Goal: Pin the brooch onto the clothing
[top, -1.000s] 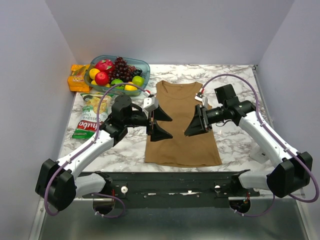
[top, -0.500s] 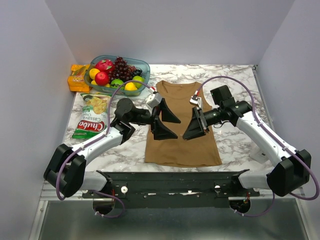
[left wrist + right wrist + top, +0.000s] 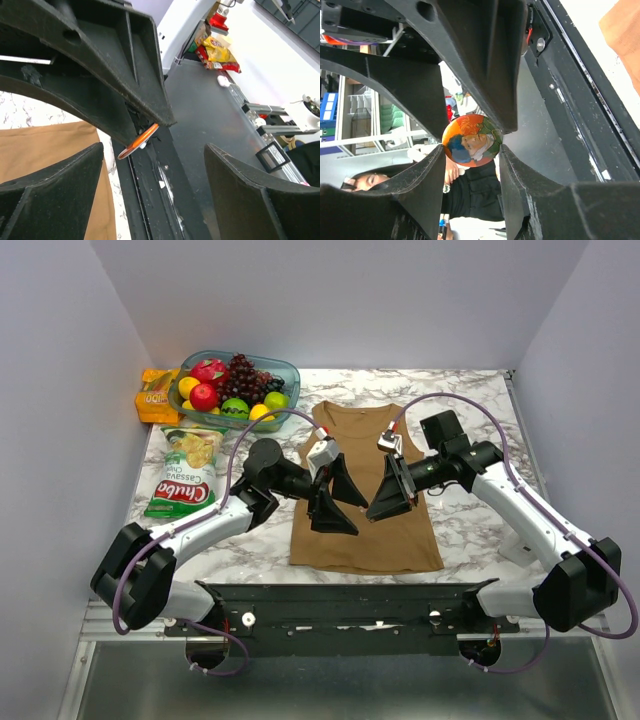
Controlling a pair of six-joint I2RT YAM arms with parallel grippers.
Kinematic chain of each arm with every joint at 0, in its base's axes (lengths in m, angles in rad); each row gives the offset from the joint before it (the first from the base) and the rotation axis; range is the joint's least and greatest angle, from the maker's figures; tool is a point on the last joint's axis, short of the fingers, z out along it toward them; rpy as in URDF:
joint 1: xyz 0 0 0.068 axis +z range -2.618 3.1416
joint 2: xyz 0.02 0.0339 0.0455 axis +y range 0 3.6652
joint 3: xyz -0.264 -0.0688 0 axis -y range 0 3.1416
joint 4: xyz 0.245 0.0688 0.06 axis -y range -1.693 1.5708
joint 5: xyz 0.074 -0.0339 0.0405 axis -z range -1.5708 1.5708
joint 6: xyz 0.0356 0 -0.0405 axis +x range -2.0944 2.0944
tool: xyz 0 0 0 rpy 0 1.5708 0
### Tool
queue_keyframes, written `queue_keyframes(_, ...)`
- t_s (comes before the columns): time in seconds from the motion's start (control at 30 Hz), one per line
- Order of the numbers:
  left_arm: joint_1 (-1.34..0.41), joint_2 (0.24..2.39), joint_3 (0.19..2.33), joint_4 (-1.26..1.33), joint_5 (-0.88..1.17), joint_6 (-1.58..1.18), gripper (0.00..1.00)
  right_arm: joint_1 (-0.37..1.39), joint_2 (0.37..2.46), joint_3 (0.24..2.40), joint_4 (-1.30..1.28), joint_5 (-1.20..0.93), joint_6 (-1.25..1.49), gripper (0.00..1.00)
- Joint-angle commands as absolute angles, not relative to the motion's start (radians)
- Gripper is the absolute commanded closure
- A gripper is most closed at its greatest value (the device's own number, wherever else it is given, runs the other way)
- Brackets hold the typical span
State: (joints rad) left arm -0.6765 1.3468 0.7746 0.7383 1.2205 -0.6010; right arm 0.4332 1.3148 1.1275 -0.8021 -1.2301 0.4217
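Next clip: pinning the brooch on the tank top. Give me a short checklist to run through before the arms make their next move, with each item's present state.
1. Brooch held by the right gripper: ok, its fingers close on the rim.
2. Left gripper open and free: ok, nothing is between its fingers.
3. Tank top spread flat on the table: ok.
4. Both grippers above the tank top: ok, they face each other and are slightly apart in the top view.
5. Pin on the brooch's back open: cannot tell, only its printed face and edge show.
6. Fabric held for pinning: not ok, neither gripper grips cloth.
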Motion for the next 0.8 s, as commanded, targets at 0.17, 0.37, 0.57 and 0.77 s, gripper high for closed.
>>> queue_keyframes(0.17, -0.69, 1.358, 0.811, 0.676, 1.258, -0.549, 0.32, 0.442, 1.315, 1.134, -0.775, -1.282, 0.448, 0.56)
queue_keyframes(0.37, -0.689, 1.356, 0.81, 0.69, 1.24, -0.555, 0.41, 0.442, 1.316, 1.115, -0.756, -1.285, 0.465, 0.56)
queue_keyframes(0.57, -0.689, 1.354, 0.799, 0.752, 1.224, -0.551, 0.63, 0.442, 1.313, 1.097, -0.735, -1.275, 0.483, 0.58)
queue_keyframes(0.77, -0.658, 1.367, 0.789, 0.624, 1.12, -0.56, 0.31, 0.442, 1.292, 1.108, -0.713, -1.057, 0.473, 0.54)
